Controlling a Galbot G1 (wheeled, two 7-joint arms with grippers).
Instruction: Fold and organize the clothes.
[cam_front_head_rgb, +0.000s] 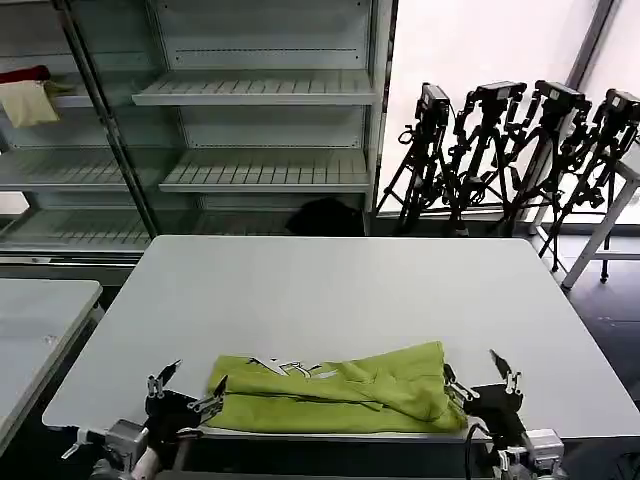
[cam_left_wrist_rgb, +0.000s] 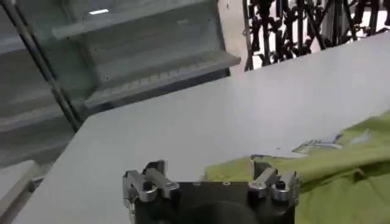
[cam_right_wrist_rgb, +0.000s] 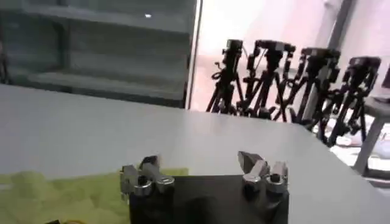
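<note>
Lime-green T-shirt (cam_front_head_rgb: 335, 392) (folded) hugs the table's (cam_front_head_rgb: 340, 290) near edge between open left hand (cam_front_head_rgb: 187, 387) and open right hand (cam_front_head_rgb: 481, 374).

T-shirt (cam_front_head_rgb: 335, 392): graphic mostly folded under, illegible; near bench (cam_front_head_rgb: 340, 290) edge in view; both arms cropped at bottom frame edge

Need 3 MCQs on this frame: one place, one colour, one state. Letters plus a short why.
1. Where does the T-shirt lie on the table?
A. far edge
B. near edge, between the end effectors
C. on a shelf

2. What colour is it?
A. red
B. pale yellow
C. lime green

3. How are the left end effector and right end effector set?
A. both open
B. both shut on cloth
C. one shut

Answers: B, it lies along the near edge between both arms; C, the cloth is lime green with a white print; A, the fingers of each stand spread, gripping nothing.
</note>
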